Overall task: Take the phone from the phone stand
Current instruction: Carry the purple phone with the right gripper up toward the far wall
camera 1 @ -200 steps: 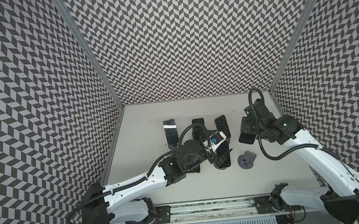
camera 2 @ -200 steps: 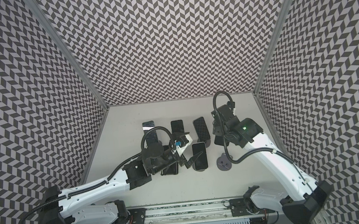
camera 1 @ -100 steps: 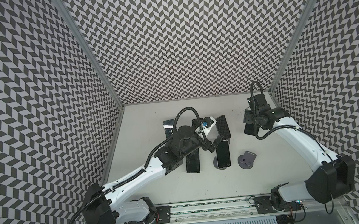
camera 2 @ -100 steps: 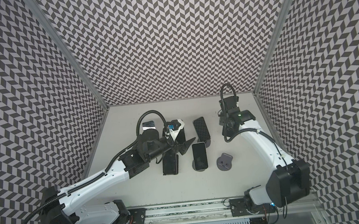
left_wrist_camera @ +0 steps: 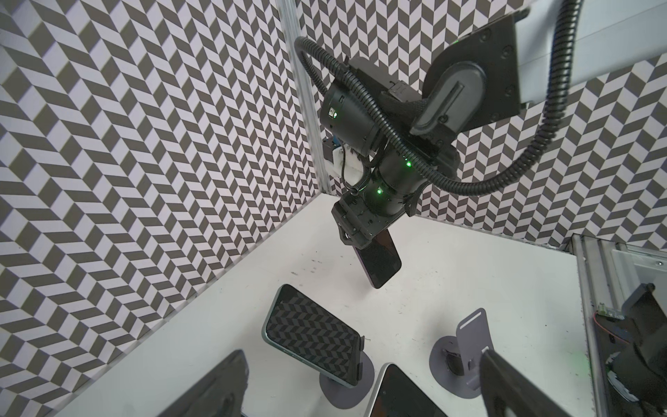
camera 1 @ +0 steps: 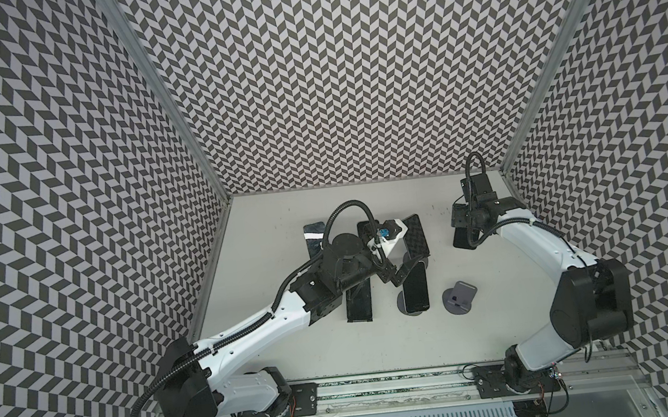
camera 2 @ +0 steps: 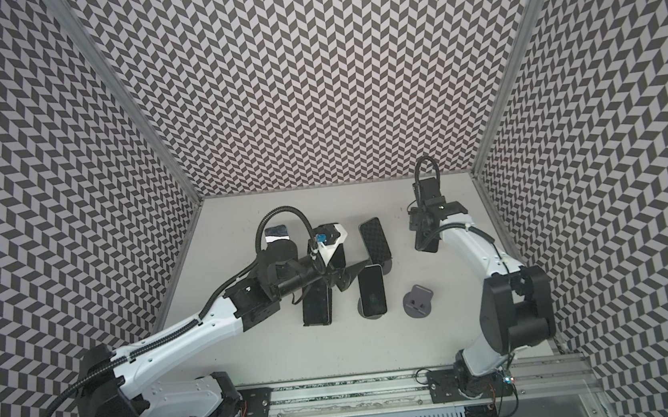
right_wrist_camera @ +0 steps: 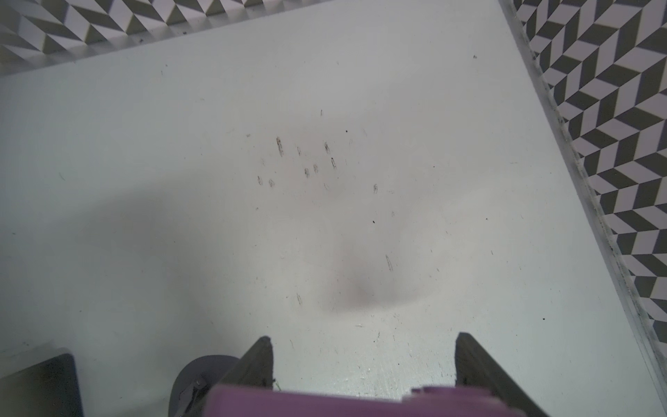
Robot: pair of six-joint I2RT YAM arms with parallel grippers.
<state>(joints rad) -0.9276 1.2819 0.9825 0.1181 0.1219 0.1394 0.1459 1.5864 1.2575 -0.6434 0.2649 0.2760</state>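
Chevron-walled white table: right pincer grips phone aloft, left pincer gapes wide.

- Three walls enclose me: a far wall, a left wall and a right wall, all in a grey-and-white chevron pattern.
- Pale metal posts run up the far corners.
- The white tabletop beneath me bears small dark scuff marks.
- A metal rail lines the near edge.
- The light is even, with soft shadows.
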